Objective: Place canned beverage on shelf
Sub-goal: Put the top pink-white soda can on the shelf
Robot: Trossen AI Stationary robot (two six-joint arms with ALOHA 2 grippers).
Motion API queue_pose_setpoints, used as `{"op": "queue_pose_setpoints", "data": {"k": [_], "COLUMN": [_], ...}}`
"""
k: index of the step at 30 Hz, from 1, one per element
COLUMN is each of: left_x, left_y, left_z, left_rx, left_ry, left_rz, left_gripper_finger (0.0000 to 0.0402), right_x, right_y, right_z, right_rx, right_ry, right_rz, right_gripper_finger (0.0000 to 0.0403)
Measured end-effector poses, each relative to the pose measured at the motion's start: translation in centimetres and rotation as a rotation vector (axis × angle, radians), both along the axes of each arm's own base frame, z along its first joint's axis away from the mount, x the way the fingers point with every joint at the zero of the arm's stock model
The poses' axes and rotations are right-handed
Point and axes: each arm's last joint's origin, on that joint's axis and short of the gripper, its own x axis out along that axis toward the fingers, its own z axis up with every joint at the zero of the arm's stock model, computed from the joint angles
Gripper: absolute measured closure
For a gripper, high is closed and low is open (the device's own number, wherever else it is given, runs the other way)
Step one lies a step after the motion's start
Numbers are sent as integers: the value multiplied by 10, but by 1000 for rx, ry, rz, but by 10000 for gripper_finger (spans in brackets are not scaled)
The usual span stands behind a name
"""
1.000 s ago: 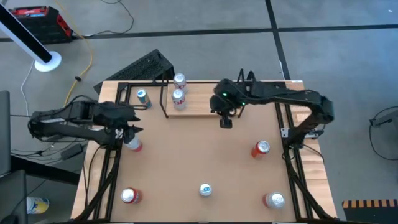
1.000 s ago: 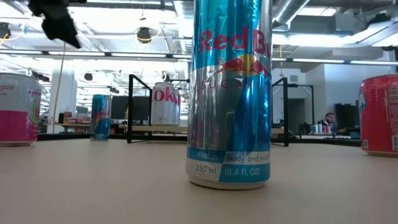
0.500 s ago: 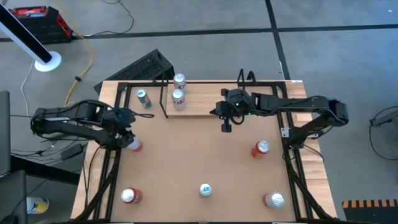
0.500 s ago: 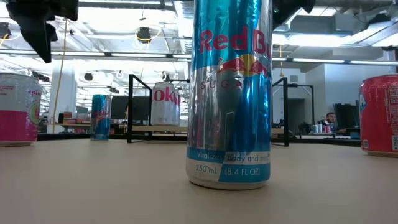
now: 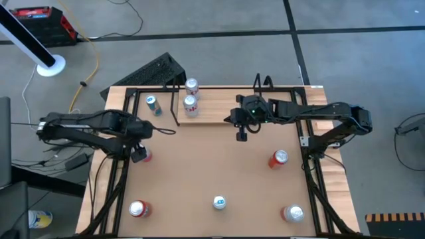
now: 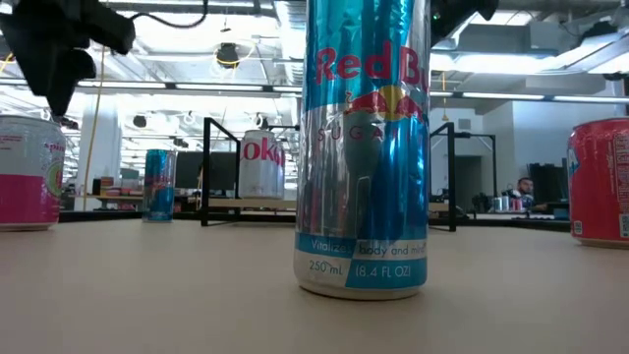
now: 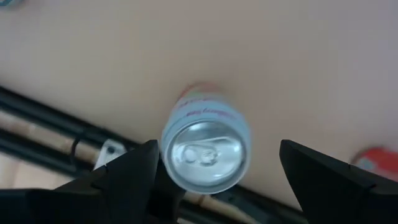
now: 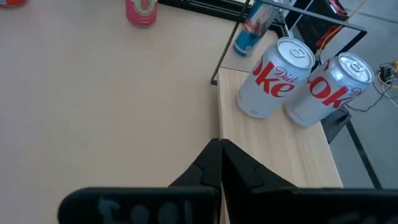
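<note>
My left end effector (image 7: 214, 171) hangs directly over the pink can (image 7: 204, 147) near the bench's (image 5: 219, 166) left edge. Fingers (image 7: 127, 177) now spread wide, one on each side of the can top, not touching it. A second ago they stood narrower and the end effector sat off toward the can's side; now it is centred above, and in the high view it hides most of the can. The can stands upright on the bench, well apart from the shelf (image 5: 219, 113).

My right end effector (image 8: 219, 163) waits over the front edge of the shelf, fingers pressed together, holding nothing. It has barely moved in the last half second.

Shelf holds two Diet Coke cans (image 8: 273, 78) at its left end, upright, just beside each other; the rest of the plank is bare. A blue can (image 5: 152, 104) stands on the bench left of the shelf.

Judgement: the pre-grasp is set. Next is a straight descent and a close on the pink can. The risk is clipping the rim and tipping it.
</note>
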Motion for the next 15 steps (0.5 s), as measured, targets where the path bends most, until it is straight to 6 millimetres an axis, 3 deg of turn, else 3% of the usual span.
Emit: {"op": "queue_pose_setpoints", "data": {"k": [15], "left_x": [18], "left_y": [1], "left_z": [-16], "left_rx": [23], "left_ry": [130], "left_rz": [-26], "left_gripper_finger": [78], "right_x": [0], "right_y": [0], "right_z": [0], "right_rx": [6], "right_ry": [-5], "right_rz": [-6], "right_gripper_finger": [376]}}
